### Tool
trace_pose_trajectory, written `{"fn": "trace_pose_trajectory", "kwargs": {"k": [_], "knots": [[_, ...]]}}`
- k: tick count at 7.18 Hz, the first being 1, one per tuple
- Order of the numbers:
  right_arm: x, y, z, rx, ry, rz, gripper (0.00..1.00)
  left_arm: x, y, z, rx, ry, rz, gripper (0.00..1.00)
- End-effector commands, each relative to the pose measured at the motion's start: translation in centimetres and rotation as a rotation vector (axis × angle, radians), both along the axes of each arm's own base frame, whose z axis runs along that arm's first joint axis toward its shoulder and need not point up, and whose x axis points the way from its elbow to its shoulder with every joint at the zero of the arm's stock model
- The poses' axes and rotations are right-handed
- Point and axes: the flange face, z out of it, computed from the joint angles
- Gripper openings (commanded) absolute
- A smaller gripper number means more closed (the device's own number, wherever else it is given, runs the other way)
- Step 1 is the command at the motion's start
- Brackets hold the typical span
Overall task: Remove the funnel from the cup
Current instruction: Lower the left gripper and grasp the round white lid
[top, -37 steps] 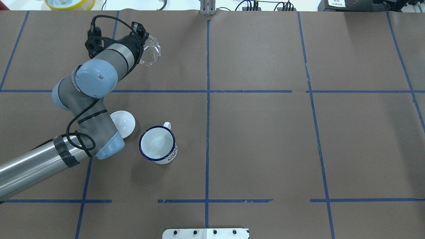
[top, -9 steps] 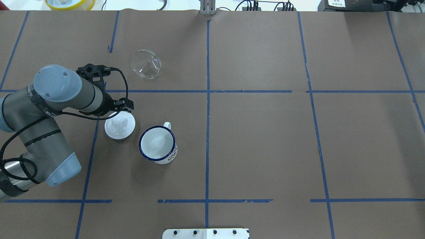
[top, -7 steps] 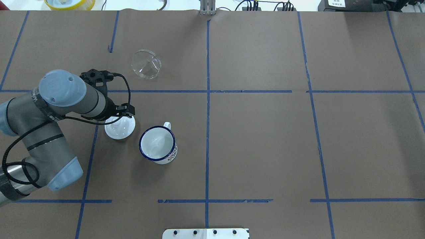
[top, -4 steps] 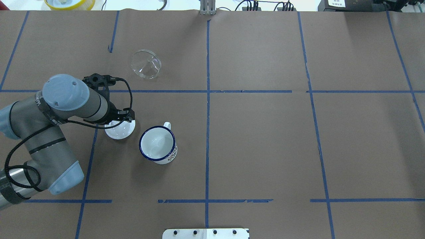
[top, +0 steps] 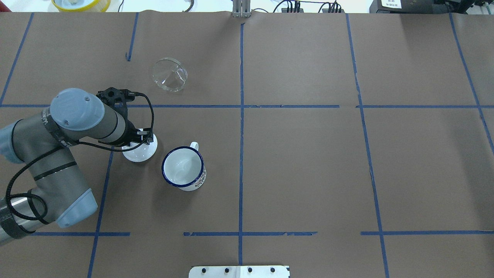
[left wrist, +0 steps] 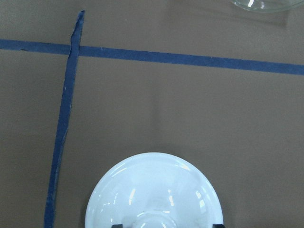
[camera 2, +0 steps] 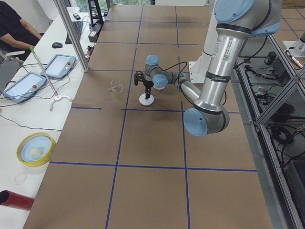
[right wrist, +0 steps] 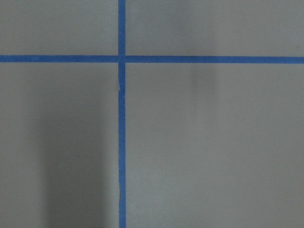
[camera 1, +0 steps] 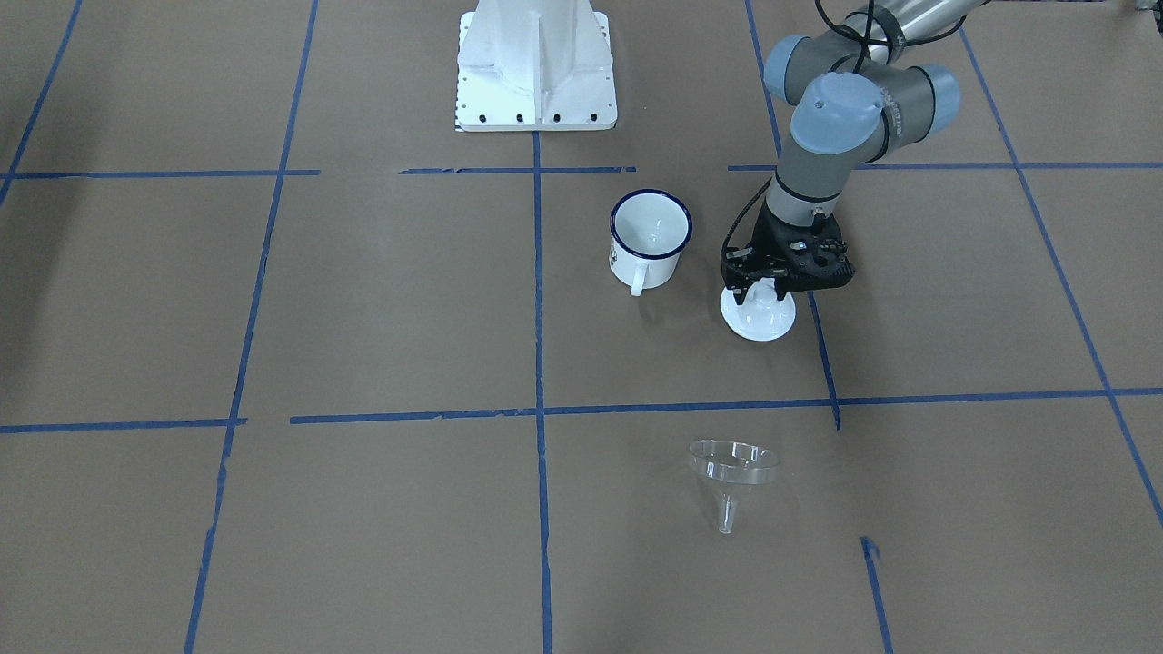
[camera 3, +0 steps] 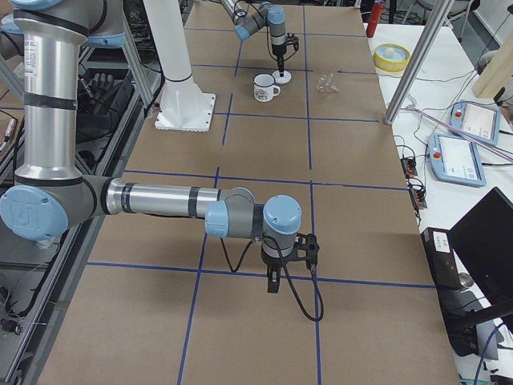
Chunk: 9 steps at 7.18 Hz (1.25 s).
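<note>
The clear funnel [top: 170, 74] lies on its side on the brown table, free of any gripper, well away from the cup; it also shows in the front view [camera 1: 732, 463]. The cup [top: 182, 168], a white mug with a dark blue rim, stands upright and empty [camera 1: 650, 238]. My left gripper [camera 1: 766, 289] is open, low over a flat white lid [top: 139, 152], its fingers on either side of the lid's knob. The left wrist view shows the lid [left wrist: 154, 190] just below the camera. My right gripper [camera 3: 272, 282] hangs over bare table far from these things; I cannot tell its state.
The white robot base [camera 1: 536, 64] stands behind the cup. A yellow bowl [top: 81, 4] sits off the table's far left corner. Tablets [camera 2: 21, 86] and an operator [camera 2: 14, 24] are at the side bench. Blue tape lines [top: 241, 116] cross the table.
The left gripper, which held the funnel at the far left 5 seconds ago, has let it go. It has since swung back and lowered over the white lid.
</note>
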Motion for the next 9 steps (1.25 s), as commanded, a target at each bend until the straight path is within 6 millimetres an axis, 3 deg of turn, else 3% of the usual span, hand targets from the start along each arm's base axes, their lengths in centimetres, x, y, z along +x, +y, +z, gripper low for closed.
{"fn": "trace_pose_trajectory", "kwargs": {"k": [1, 9], "knots": [[0.00, 0.00, 0.00, 0.000, 0.000, 0.000, 1.00, -0.21, 0.11, 0.45, 0.018, -0.011, 0.022, 0.61], [0.00, 0.00, 0.00, 0.000, 0.000, 0.000, 1.00, -1.00, -0.54, 0.32, 0.045, -0.015, 0.035, 0.57]]}}
